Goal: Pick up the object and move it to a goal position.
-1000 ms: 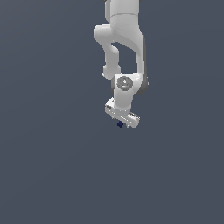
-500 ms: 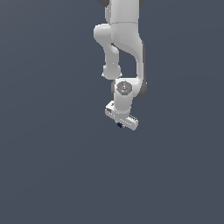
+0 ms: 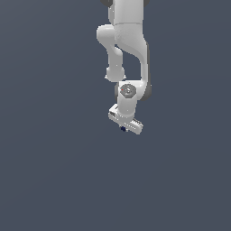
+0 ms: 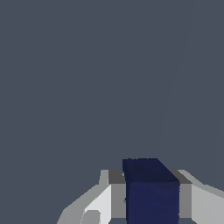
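The small navy block (image 4: 152,192) sits clamped between the fingers of the gripper (image 3: 123,129), which grip its two flat opposite sides, the right hold for something that looks light, rigid and possibly smooth enough to slip.

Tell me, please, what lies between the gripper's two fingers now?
The dark navy-blue cube lies there, flanked on both sides by the gripper fingers; the wrist view shows it best.
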`<action>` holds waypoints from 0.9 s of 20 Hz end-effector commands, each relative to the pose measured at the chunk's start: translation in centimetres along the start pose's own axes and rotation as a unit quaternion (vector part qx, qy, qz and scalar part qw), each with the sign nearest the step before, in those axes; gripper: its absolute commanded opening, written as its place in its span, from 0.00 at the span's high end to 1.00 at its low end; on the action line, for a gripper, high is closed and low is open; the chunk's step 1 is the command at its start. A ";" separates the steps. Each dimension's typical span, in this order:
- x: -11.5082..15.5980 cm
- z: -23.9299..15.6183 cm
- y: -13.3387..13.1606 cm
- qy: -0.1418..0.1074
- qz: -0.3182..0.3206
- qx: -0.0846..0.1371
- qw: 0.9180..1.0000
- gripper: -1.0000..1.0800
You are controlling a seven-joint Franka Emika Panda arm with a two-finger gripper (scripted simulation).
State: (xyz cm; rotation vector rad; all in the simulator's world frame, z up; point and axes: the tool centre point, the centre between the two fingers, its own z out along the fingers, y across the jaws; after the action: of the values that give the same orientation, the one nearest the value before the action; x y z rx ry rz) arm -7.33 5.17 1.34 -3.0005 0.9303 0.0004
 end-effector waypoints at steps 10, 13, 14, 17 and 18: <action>0.9 -2.0 -2.7 0.000 0.000 0.000 1.000 1.00; 1.4 -3.1 -4.2 0.000 0.000 0.000 1.000 1.00; 1.6 -3.5 -4.8 0.000 0.000 0.000 1.000 1.00; 2.3 -4.9 -6.7 0.001 0.000 -0.001 1.000 1.00; 2.5 -5.3 -7.4 0.001 0.000 -0.001 1.000 1.00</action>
State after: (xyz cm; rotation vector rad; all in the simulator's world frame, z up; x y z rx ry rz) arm -1.90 9.18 5.95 -3.0014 0.9306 -0.0005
